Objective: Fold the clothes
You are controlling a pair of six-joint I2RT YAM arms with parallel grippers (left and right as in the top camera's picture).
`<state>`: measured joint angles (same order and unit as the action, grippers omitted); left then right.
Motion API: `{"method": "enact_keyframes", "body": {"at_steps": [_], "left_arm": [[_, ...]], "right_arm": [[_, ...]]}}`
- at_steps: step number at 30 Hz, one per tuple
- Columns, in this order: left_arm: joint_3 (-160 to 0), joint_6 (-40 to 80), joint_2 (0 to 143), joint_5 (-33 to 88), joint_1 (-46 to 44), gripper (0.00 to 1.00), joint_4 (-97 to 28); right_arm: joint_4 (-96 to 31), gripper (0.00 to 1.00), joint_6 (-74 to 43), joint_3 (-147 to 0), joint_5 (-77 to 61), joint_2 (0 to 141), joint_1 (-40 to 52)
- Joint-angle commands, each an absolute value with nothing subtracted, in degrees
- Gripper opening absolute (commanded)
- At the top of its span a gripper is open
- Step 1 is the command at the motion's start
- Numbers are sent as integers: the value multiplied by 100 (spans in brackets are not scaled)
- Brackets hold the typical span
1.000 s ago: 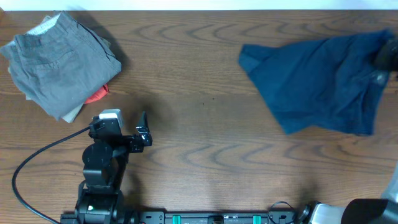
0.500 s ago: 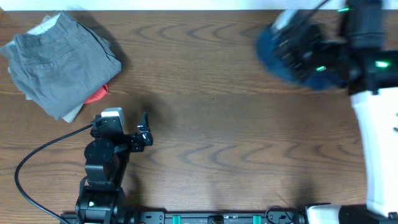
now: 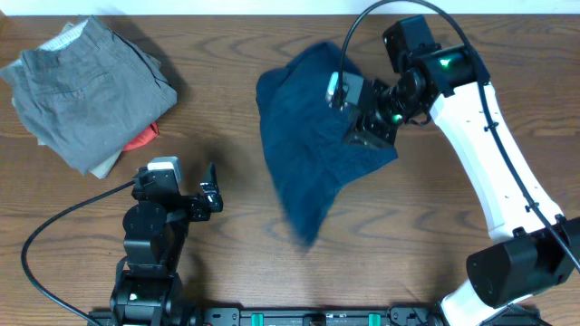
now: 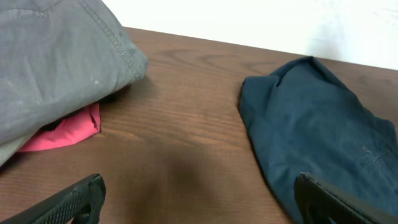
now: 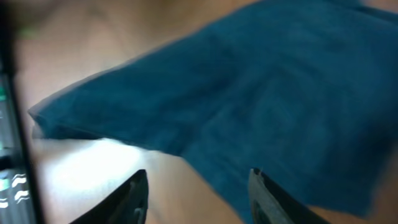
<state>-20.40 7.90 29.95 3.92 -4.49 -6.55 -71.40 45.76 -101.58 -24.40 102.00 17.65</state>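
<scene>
Navy shorts (image 3: 313, 154) lie spread loosely on the wood table (image 3: 408, 263), centre-right, well apart from the other garments. Cloth is rumpled, not folded; one part trails to a narrow end toward the near edge, and its outline is blurred in the overhead view. In the left wrist view the shorts (image 4: 311, 137) sit to the right, flat on the table with a raised crease at the far end.

Right gripper (image 3: 367, 134) is over the right edge of the shorts, at the end of the white arm (image 3: 489, 163), which reaches in from the near right side. In the right wrist view the right gripper (image 5: 198, 177) has its fingers (image 5: 134, 199) partly apart, bare table showing between them low down and the edge of the blue cloth (image 5: 261, 106) just beyond. That picture is heavily blurred: no cloth seen pinched, and I cannot tell if the fingers touch the fabric.

Left gripper (image 3: 210, 188) sits at the near left, apart from all the clothing. In the left wrist view the left gripper (image 4: 199, 183) is spread wide, fingers (image 4: 78, 199) at the bottom corners, holding nothing, only wood between them.

Folded grey shorts (image 3: 86, 91) are at the far left corner, with a small orange-red garment (image 3: 140, 139) poking out from under their near edge; in the left wrist view it looks pink-red (image 4: 65, 130) under the grey shorts (image 4: 56, 62)
</scene>
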Motion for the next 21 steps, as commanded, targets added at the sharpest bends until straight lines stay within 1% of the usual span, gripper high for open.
{"method": "enact_keyframes", "body": {"at_steps": [1, 3, 5, 6, 10, 12, 15, 21], "left_arm": [[-2156, 843, 3002, 408, -414, 98, -633], [-2156, 843, 3002, 408, -414, 98, -633], [-2156, 843, 3006, 408, -414, 98, -633], [-2156, 843, 3015, 408, -414, 98, -633], [-2156, 843, 3052, 408, -414, 98, -635], [-2156, 843, 3072, 408, -414, 98, -637], [-2156, 843, 3107, 408, -414, 98, -635], [-2156, 843, 3199, 408, -414, 98, -635]], "right_arm": [[-6571, 54, 2792, -10259, -871, 10175, 1415], [-6219, 59, 1938, -10259, -270, 10186, 1153], [-6073, 65, 1728, -10252, -357, 10243, 873], [-6060, 66, 1732, -10248, -449, 10287, 770], [-6241, 63, 1800, -10219, -799, 10698, 336], [-6473, 63, 2165, -10219, -1236, 11002, 220], [-6823, 66, 2589, -10219, -1619, 11504, 189], [-7111, 65, 2600, -10219, -1660, 12466, 266]]}}
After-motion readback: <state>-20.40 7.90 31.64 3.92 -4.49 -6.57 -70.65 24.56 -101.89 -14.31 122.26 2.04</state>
